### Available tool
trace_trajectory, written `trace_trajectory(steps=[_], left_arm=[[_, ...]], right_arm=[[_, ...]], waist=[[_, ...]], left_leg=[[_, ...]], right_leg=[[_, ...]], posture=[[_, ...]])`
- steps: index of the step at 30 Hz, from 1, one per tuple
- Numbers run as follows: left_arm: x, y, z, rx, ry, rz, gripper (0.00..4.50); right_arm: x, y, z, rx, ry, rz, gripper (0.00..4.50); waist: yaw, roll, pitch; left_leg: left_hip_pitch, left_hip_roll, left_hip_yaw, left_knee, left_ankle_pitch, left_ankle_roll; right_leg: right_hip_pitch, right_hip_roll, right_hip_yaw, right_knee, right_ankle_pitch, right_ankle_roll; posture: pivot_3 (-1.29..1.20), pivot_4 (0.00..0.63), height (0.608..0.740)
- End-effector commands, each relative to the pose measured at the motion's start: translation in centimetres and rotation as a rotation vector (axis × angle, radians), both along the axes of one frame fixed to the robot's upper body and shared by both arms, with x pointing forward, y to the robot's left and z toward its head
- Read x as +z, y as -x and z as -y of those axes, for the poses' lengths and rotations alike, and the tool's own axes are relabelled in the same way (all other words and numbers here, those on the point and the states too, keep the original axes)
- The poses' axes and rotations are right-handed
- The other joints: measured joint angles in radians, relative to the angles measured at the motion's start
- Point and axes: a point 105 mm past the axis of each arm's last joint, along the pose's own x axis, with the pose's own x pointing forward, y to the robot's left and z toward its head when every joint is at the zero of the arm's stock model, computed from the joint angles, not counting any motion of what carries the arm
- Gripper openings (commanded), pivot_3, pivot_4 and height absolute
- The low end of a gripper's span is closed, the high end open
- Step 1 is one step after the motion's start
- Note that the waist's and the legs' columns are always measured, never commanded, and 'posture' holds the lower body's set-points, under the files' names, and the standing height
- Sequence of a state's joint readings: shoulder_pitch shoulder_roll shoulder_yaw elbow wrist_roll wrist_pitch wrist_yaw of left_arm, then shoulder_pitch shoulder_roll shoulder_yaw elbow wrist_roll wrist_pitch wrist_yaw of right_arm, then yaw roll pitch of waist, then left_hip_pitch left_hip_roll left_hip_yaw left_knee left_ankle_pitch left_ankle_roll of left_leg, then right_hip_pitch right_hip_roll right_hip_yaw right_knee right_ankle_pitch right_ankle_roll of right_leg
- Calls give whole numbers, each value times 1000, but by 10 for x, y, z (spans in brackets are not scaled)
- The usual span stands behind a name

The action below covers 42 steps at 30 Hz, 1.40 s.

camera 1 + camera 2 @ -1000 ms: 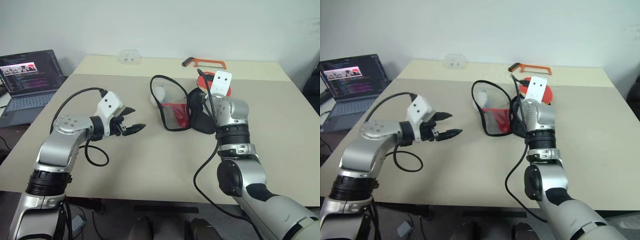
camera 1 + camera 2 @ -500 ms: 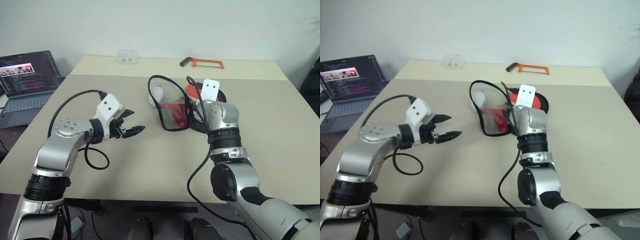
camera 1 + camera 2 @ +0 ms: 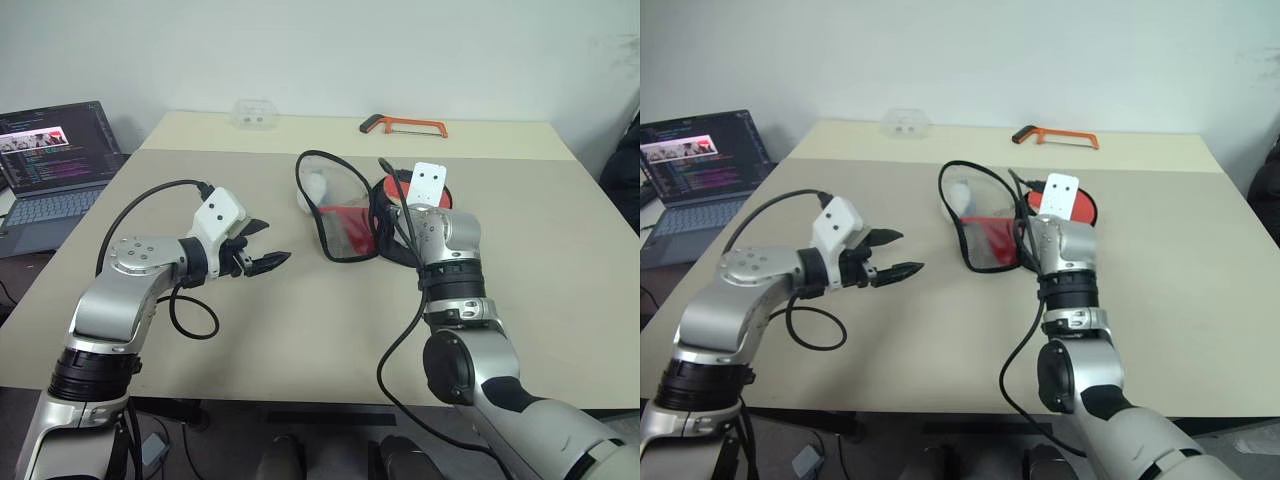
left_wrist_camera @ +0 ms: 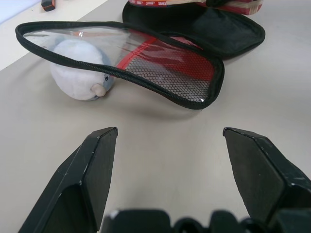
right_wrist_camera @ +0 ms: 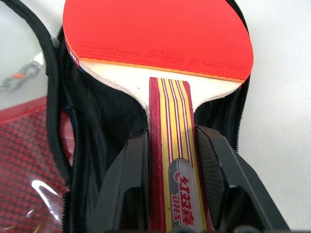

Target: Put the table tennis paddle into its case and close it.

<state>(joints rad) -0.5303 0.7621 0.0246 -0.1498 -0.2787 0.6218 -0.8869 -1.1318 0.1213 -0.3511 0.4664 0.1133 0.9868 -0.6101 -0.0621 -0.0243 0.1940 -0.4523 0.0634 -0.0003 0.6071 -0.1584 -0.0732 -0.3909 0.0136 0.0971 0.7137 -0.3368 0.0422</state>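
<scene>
- Right gripper [image 5: 171, 160]: you had it clamped on the striped wooden handle of the table tennis paddle [image 5: 160, 36], one black finger on each side of the handle.
- Table tennis paddle: its red rubber face lay flat over the black inner half of the case [image 3: 345, 215], inside the zip edge, while you kept hold of the handle.
- Case: it lay unzipped near the middle of the table [image 3: 300, 320]; the black half was flat under the paddle, and the red half with mesh pocket and clear window stood propped up on its edge to the left of it.
- Left gripper [image 3: 262, 245]: its fingers were spread wide with nothing between them; you held it above the table, well left of the case and pointing toward it.
- Small grey-white plush toy [image 4: 80, 73]: it sat on the table just behind the raised flap.
- Orange-framed hacksaw [image 3: 405, 125]: lay at the far edge of the table.
- Laptop [image 3: 55, 165]: stood open on a lower surface off the table's left side, screen lit.
</scene>
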Motion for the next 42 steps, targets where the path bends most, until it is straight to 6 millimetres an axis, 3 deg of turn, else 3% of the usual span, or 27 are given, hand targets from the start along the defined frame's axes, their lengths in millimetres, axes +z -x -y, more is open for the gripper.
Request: trace_trajectory(steps=[1,8,14,18,26,31,33,35,37,39,42], left_arm=[[11,0,3,-22,-6,43,3818],[12,0,1,-13,-6,42,3818],[12,1,-1,-6,-10,41,3818],[12,-2,-1,-3,-9,39,3818],[10,-26,-2,31,10,34,3818],[7,-36,12,-18,13,-5,3818],[6,-39,18,-46,13,-18,3818],[3,-43,17,-57,4,-27,3417],[-2,-47,12,-57,-12,-38,2905],[-5,-51,8,-45,-36,-35,2177],[-3,-53,2,-38,-34,-28,994]], right_arm=[[14,-4,2,-20,13,67,1084],[-2,-8,3,-18,6,31,1084],[-4,-9,0,4,-7,15,3096],[6,-9,3,11,1,43,4473],[79,14,42,130,80,230,4473],[101,29,81,323,92,380,4473],[98,32,115,329,103,384,4473],[97,38,135,444,87,420,4500],[93,56,131,703,84,460,4500],[79,77,130,908,198,446,4500],[65,106,117,1143,99,416,4500]], waist=[[0,0,0],[-1,0,0],[-2,0,0],[-2,0,0],[9,0,0],[14,-1,-1],[13,-1,0],[12,-1,0],[12,-1,0],[8,-1,0],[-7,-1,0]], left_leg=[[0,0,0,0,0,0],[0,0,0,0,0,0],[0,0,0,0,0,0],[0,0,0,0,0,0],[0,0,0,0,0,0],[0,-1,0,1,0,0],[0,-1,0,1,0,0],[0,-1,1,1,0,0],[0,-1,1,1,0,0],[0,0,1,1,0,0],[0,0,1,1,0,0]], right_leg=[[0,0,0,0,0,0],[0,0,0,0,0,0],[0,0,0,0,0,0],[0,0,0,0,0,0],[0,0,0,0,0,0],[1,0,-1,-1,0,0],[1,0,0,-1,0,0],[1,0,0,-1,0,0],[1,0,0,-2,0,0],[1,1,0,-3,0,0],[2,2,1,-3,0,0]], posture=[[0,150,740],[0,150,740],[0,150,740],[0,150,740],[0,150,740],[0,150,740],[0,150,740],[0,150,740],[0,150,740],[0,150,740],[0,150,740]])
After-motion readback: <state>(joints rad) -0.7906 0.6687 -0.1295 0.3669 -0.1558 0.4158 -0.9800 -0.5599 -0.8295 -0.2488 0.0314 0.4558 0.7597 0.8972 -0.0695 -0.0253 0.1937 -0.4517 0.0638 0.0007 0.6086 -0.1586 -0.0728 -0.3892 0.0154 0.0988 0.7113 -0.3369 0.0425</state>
